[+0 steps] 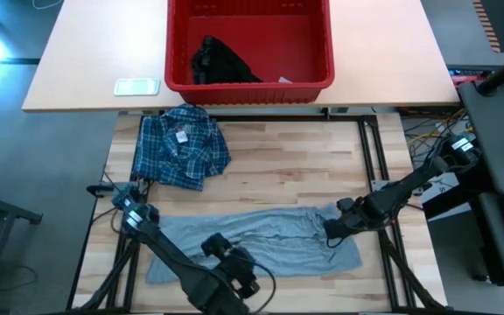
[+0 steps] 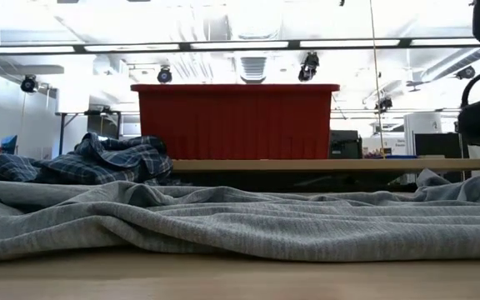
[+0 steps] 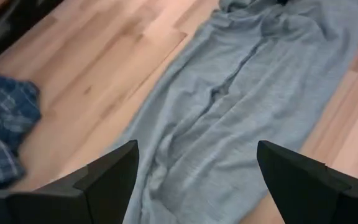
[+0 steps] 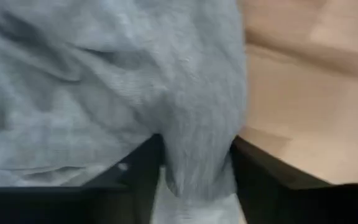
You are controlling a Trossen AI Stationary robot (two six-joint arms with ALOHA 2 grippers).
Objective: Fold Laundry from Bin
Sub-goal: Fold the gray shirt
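A light grey T-shirt [image 1: 252, 241] lies stretched in a long wrinkled band across the near part of the wooden table [image 1: 304, 166]. My right gripper [image 1: 329, 234] is at its right end, closing on the cloth. My left gripper [image 3: 197, 149] hovers open above the band's middle [image 1: 239, 271], touching nothing. The blue plaid shirt [image 1: 180, 144] lies bunched at the far left of the wooden table. The red bin [image 1: 313, 52] stands on the tan table beyond, with a black garment [image 1: 221, 63] inside it. My right gripper is closing on a raised fold of the grey T-shirt [image 4: 197, 124] between its two fingers [image 4: 142, 168], at the band's right end. The fingers come from above, pointing steeply down. The rest of the shirt lies slack on the table.
A small pale flat object [image 1: 136, 86] lies on the tan table left of the bin. Dark frame rails [image 1: 374, 149] run along the wooden table's sides. Bare wood shows between the plaid shirt and the right rail. Cables and equipment [image 1: 497, 157] crowd the right side.
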